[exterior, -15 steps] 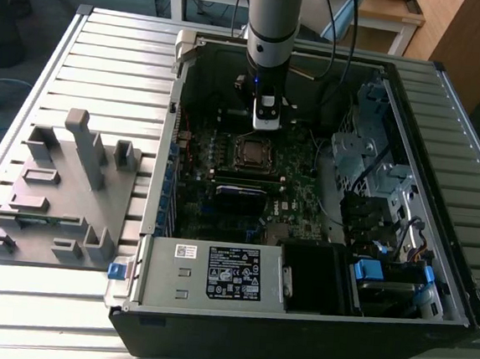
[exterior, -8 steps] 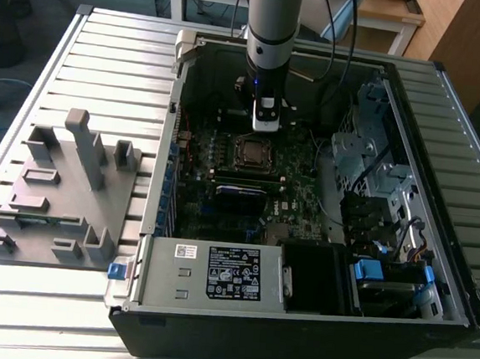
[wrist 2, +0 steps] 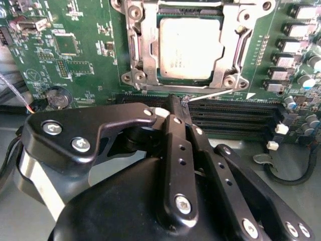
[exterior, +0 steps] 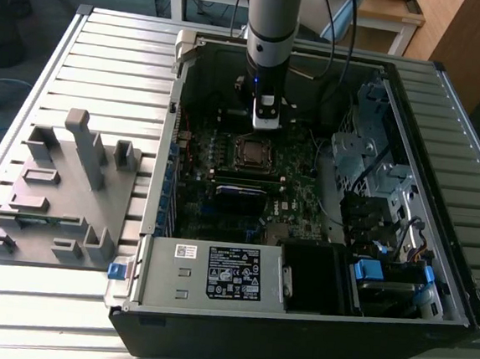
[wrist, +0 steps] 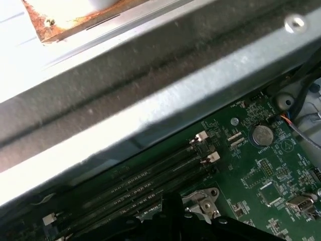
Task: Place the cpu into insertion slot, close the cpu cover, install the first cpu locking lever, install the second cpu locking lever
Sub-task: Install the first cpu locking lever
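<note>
The cpu (wrist 2: 190, 47) lies silver-grey in the insertion slot (exterior: 253, 153) on the green motherboard. The cpu cover (wrist 2: 138, 47), a silvery frame, lies flat over its edges. A thin metal locking lever (wrist 2: 213, 93) runs along the socket side that faces the memory slots. In the second wrist view my gripper (wrist 2: 175, 104) is shut, with its black fingertips (wrist 2: 173, 118) at the end of that lever, just off the socket's edge. Whether they touch the lever I cannot tell. In the exterior view the gripper (exterior: 264, 121) hangs over the board just behind the socket.
The open computer case (exterior: 295, 319) lies on a slatted metal table (exterior: 108, 59). Long black memory slots (wrist 2: 235, 114) run beside the socket. A drive cage and cables (exterior: 373, 191) fill the exterior view's right. A grey fixture (exterior: 62, 189) stands on the table at the exterior view's left.
</note>
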`<state>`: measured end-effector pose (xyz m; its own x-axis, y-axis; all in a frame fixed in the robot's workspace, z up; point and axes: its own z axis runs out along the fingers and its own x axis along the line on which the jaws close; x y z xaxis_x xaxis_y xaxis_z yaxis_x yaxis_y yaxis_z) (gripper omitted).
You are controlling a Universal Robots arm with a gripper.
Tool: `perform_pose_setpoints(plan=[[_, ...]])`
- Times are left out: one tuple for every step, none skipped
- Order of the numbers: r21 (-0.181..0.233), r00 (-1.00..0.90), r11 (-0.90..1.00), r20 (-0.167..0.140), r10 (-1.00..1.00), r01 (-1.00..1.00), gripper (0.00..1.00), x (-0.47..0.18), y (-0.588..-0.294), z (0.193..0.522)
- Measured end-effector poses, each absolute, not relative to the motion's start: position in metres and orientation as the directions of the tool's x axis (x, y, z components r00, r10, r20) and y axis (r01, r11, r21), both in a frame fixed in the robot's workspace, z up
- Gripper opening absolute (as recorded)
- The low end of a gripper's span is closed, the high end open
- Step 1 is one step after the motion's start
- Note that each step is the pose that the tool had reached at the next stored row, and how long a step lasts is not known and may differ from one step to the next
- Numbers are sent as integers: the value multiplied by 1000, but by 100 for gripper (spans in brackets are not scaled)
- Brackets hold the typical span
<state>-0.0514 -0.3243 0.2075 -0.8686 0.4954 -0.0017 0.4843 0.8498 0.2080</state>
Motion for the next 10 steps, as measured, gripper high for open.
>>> perform_pose_setpoints(plan=[[208, -869, 850, -2, 495, 484, 10, -51, -323, 207], [208, -869, 850, -2, 495, 484, 10, -51, -322, 207], [207, -869, 850, -2, 495, 484, 10, -51, -322, 207], [206, -869, 850, -3, 495, 484, 10, -51, -321, 207], [205, -869, 850, -3, 495, 484, 10, -51, -321, 207], [204, -869, 851, -4, 495, 484, 10, -51, -321, 206], [203, -869, 851, -5, 495, 484, 10, -51, -321, 206], [202, -869, 851, -6, 495, 484, 10, -51, -320, 206], [200, -869, 852, -7, 495, 484, 10, -51, -320, 205], [199, -869, 852, -8, 495, 484, 10, -51, -320, 204]])
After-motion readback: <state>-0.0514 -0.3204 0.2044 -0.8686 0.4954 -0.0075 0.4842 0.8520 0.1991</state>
